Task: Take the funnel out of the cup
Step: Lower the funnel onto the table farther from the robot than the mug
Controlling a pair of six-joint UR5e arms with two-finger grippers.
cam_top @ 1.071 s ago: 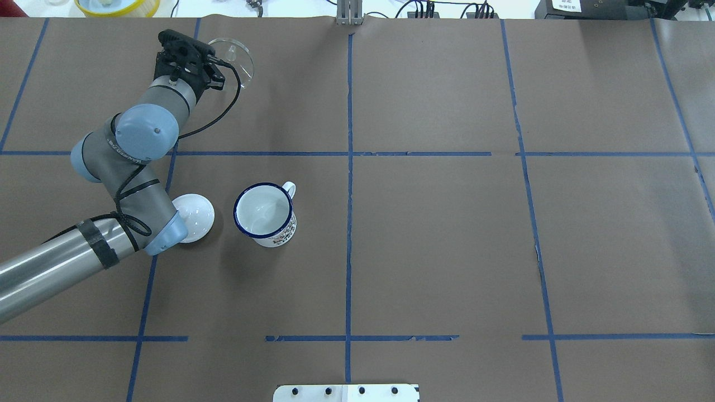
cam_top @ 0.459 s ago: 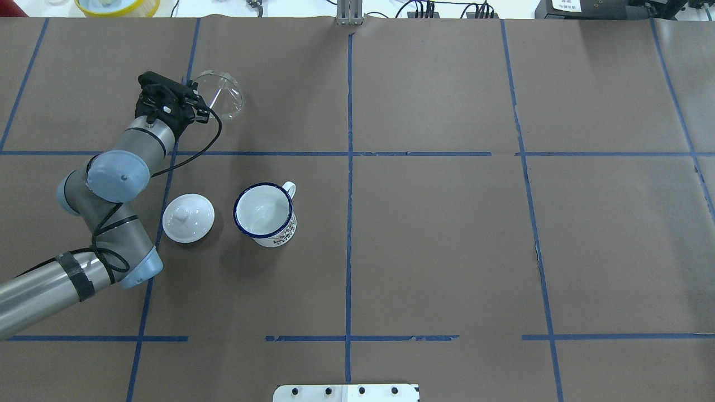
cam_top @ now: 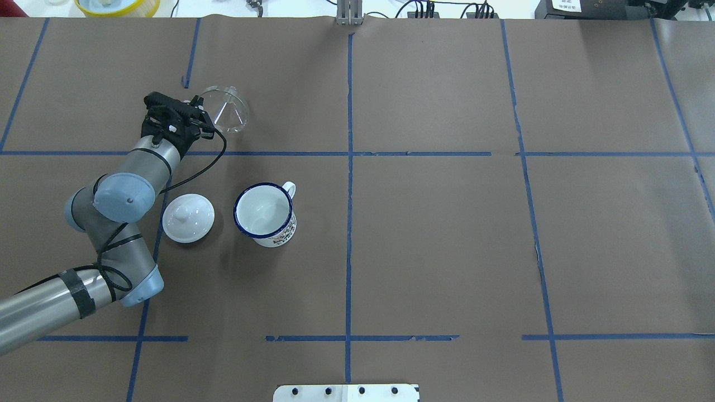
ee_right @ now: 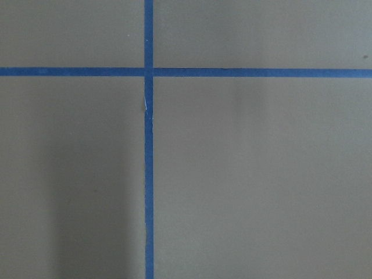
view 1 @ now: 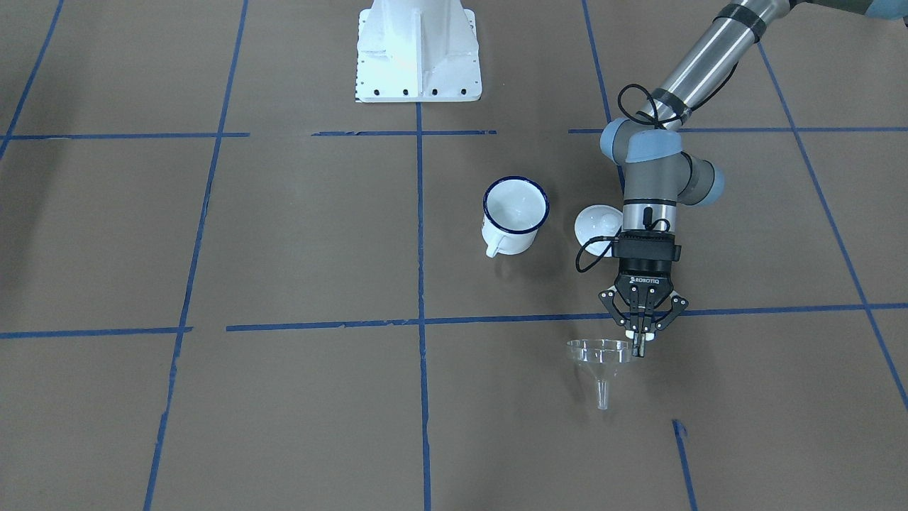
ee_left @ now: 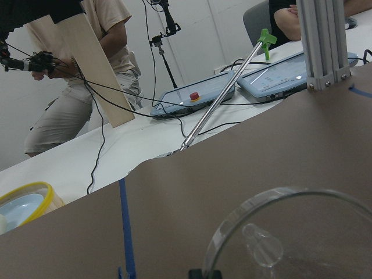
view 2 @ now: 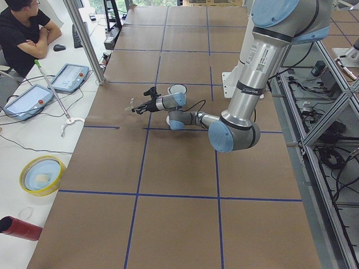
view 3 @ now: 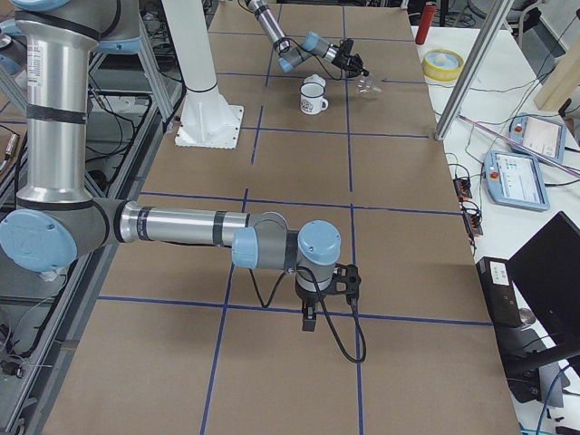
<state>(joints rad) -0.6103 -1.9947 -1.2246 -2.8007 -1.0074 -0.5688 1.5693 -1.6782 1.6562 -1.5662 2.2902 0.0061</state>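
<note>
The bench (cam_top: 447, 251) was covered in brown paper, marked off into large squares by blue tape, and the robot's white bolted base plate (view 1: 418, 50) stood at the middle of one long edge. Along the opposite side ran a white side table (view 2: 33, 129) carrying two tablet-like pendants (view 2: 70, 77), a yellow-rimmed bowl (view 2: 42, 175) and a red cylinder (view 2: 19, 227). A person in a black shirt (view 2: 22, 31) sat there with arms folded. The left hand (view 1: 640, 346) had its fingers drawn together on the rim of the small clear funnel (view 1: 599, 357), which was tilted with its spout pointing away from the robot's base. The funnel lay across a tape line from the white enamel mug with a dark blue rim (view 1: 516, 213). The mug stood upright and empty, well apart from the funnel, with a white domed lid with a knob (view 1: 594, 223) just beside it. Whether the spout touched the paper could not be told. The left wrist view alone showed the funnel's rim and spout close up, and behind them a standing person in a light shirt (ee_left: 113, 23) and a leaning wooden board (ee_left: 96, 81). Only the exterior right view showed the right hand (view 3: 308, 319), pointing down over the bench far from the mug. Its fingers were wide apart. Its own wrist camera saw only a crossing of tape lines.
</note>
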